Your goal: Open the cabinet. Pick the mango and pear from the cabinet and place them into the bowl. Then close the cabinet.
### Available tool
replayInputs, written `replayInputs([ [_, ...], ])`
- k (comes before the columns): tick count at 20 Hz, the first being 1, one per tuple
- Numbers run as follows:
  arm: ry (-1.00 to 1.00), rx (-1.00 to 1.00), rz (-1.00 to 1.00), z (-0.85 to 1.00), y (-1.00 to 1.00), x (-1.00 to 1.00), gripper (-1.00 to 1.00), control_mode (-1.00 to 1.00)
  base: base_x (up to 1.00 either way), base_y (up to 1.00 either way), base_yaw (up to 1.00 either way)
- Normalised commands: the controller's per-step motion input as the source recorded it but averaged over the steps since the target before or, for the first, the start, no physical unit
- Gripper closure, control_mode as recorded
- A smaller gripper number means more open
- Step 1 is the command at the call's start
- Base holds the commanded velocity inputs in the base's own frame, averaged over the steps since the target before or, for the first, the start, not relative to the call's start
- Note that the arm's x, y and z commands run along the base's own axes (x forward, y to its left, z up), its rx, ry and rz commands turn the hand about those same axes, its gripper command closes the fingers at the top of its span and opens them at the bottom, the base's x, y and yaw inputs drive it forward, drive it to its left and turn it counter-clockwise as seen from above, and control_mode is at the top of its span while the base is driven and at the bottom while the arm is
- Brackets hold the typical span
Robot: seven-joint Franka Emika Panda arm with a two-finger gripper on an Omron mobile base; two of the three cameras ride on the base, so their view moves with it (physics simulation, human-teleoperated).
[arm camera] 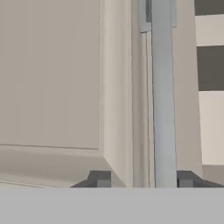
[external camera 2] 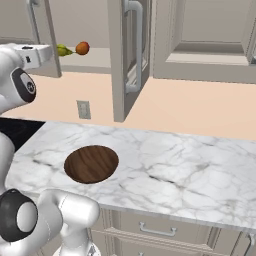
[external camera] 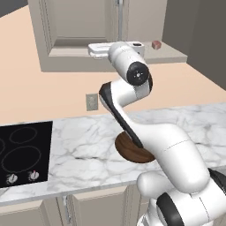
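Cabinet (external camera 2: 125, 60) door ajar, handle (arm camera: 162, 100) long axis vertical, gripper (arm camera: 144, 180) straddling it, contact unclear

Robot arm (external camera: 170, 150): glossy white, rounded link shells joined by dark grey to black collars. A round black end cap (external camera: 138, 73) with small pale specks closes one joint housing; a like cap, marked with a faint pale ring, shows in the right base view. A black band runs along one curved link. Pincer (arm camera: 144, 179): two small, square-cut dark grey finger tips (arm camera: 99, 179), matt and unmarked, at the arm's white boxy hand.
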Motion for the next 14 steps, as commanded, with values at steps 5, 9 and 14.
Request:
replayInputs([
  [5,0.0,0.0,0.0,0.4,1.0,-0.61,1.0,-1.0,0.0,0.0,0.0],
  [9,0.0,0.0,0.0,0.41,1.0,-0.63,1.0,-1.0,0.0,0.0,0.0],
  [14,0.0,0.0,0.0,0.13,1.0,-0.43,1.0,-1.0,0.0,0.0,0.0],
])
